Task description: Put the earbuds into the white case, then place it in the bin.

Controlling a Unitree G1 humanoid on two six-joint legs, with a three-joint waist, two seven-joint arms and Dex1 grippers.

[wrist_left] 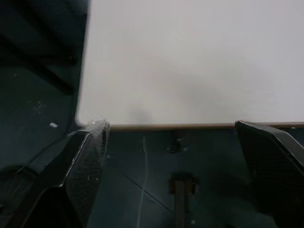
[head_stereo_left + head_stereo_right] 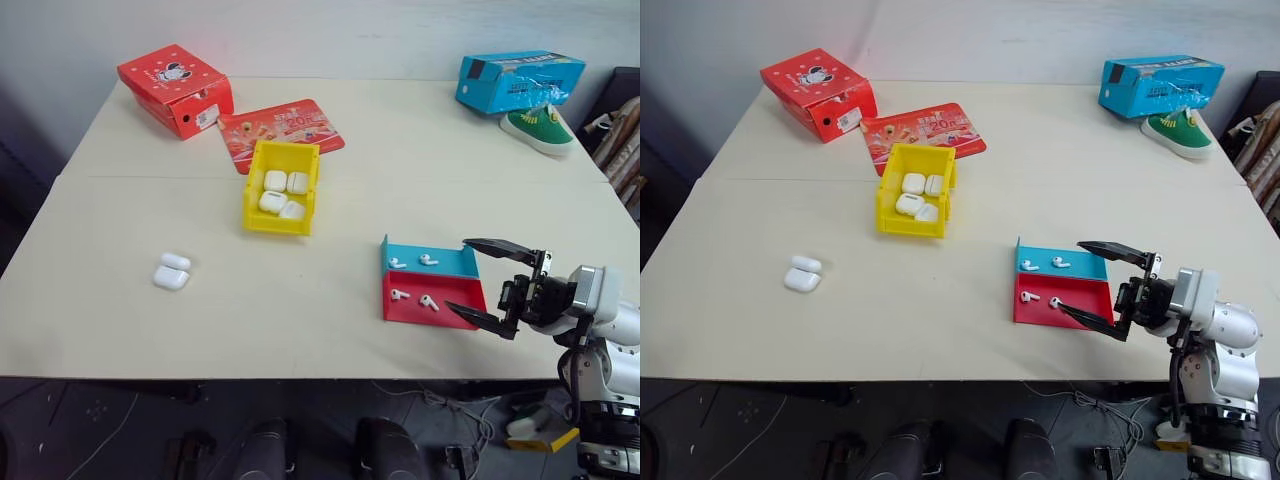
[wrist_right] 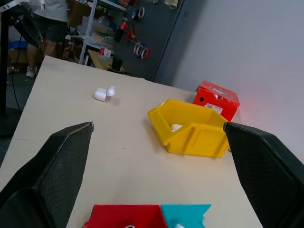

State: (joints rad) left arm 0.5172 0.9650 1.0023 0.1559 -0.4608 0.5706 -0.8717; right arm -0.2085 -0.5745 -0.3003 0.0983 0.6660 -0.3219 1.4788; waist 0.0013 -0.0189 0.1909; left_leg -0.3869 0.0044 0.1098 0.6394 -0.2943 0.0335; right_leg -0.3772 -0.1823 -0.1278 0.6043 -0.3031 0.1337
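Observation:
Several earbuds lie in a shallow tray (image 2: pixel 470 288): two in its blue half (image 2: pixel 428 259) and two in its red half (image 2: pixel 429 301). My right gripper (image 2: pixel 459 276) hovers at the tray's right side, pointing left, open with nothing between its fingers. A white case (image 2: pixel 171 271) lies alone at the table's left with its lid flipped open. The yellow bin (image 2: pixel 251 190) stands mid-table with several shut white cases (image 2: pixel 275 181) inside. My left gripper (image 1: pixel 171 125) is open and bare, just off the table's edge (image 1: pixel 190 126).
A red cardboard box (image 2: pixel 175 88) and a red printed packet (image 2: pixel 280 125) lie behind the bin. A blue box (image 2: pixel 520 80) and a green-and-white shoe (image 2: pixel 538 130) sit at the far right corner. A person (image 3: pixel 47 19) stands beyond the table's left end.

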